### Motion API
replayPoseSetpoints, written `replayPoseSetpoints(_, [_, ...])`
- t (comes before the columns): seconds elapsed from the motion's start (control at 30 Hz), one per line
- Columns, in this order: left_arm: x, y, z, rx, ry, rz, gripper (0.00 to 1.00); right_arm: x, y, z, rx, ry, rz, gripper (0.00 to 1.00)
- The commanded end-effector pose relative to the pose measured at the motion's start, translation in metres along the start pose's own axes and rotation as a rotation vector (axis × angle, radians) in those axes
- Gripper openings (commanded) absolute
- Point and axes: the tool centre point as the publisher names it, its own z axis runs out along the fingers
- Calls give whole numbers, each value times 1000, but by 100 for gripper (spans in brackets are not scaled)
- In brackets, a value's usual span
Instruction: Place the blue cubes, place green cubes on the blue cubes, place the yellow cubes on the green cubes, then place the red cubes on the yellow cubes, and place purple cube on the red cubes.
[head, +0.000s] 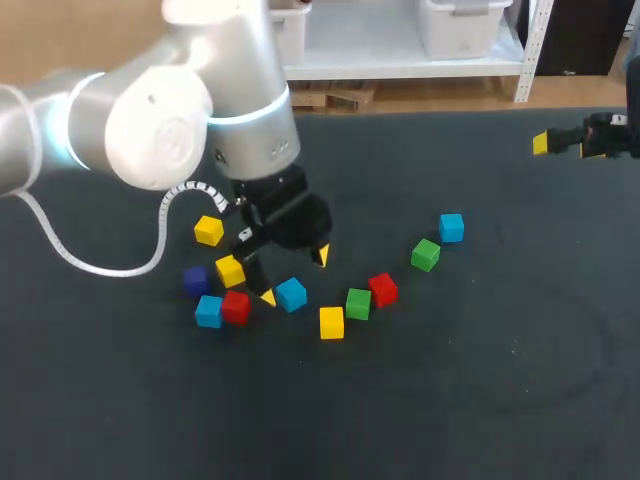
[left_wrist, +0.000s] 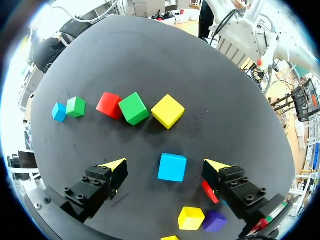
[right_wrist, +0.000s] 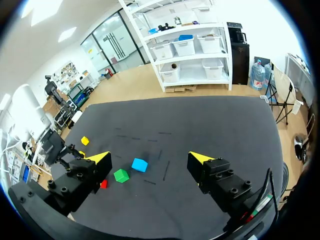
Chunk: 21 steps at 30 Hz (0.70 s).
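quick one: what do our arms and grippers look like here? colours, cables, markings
Left arm: glossy white-silver rounded housings with light-blue glowing rings at the joints. A thin white cable, partly coiled, hangs from it. Left gripper: black blocky body, two black fingers with bright yellow wedge tips. Right gripper: same black build with visible bolt heads and yellow tips; its arm barely shows.

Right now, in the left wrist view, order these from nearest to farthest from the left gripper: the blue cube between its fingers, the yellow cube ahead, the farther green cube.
1. Blue cube: between the left gripper's open fingers, touching neither.
2. Yellow cube: ahead of the gripper, beyond the blue cube.
3. Farther green cube: far ahead and off to one side.
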Motion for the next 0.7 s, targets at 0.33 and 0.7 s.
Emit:
replayPoseSetpoints(0.33, [9, -5, 12, 9, -7, 0, 55, 0, 0, 0, 3, -1, 0, 100])
replayPoseSetpoints(0.7, [11, -8, 17, 20, -14, -4, 34, 0, 0, 0, 3, -1, 0, 100])
